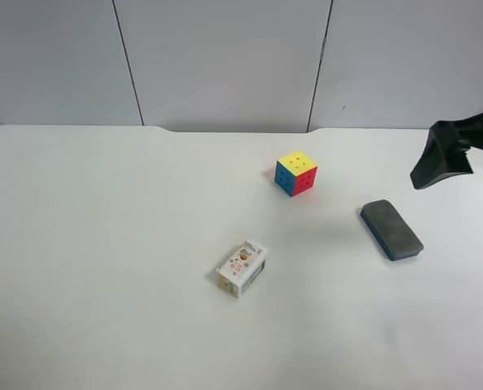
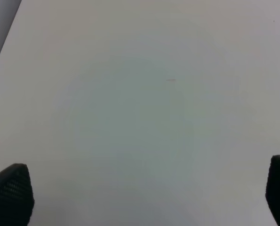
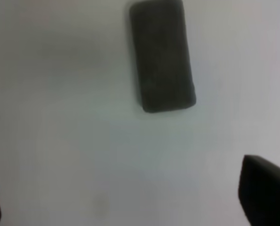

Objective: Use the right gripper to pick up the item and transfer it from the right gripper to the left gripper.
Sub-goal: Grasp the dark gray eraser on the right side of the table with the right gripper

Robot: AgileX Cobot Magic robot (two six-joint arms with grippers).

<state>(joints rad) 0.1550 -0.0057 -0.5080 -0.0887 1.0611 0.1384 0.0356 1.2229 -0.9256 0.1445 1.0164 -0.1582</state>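
A dark grey board eraser [image 1: 391, 230] with a blue edge lies flat on the white table [image 1: 103, 244] at the right of the exterior high view. It also shows in the right wrist view [image 3: 162, 54], ahead of the fingers. My right gripper [image 3: 121, 190] is open and empty, hovering above the table short of the eraser. In the exterior high view it is the black gripper [image 1: 454, 166] at the right edge, up and to the right of the eraser. My left gripper [image 2: 144, 188] is open and empty over bare table. It is out of the exterior high view.
A coloured puzzle cube [image 1: 296, 173] stands left of the eraser and further back. A small white printed box [image 1: 242, 269] lies near the table's middle. Grey wall panels [image 1: 225, 57] stand behind the table.
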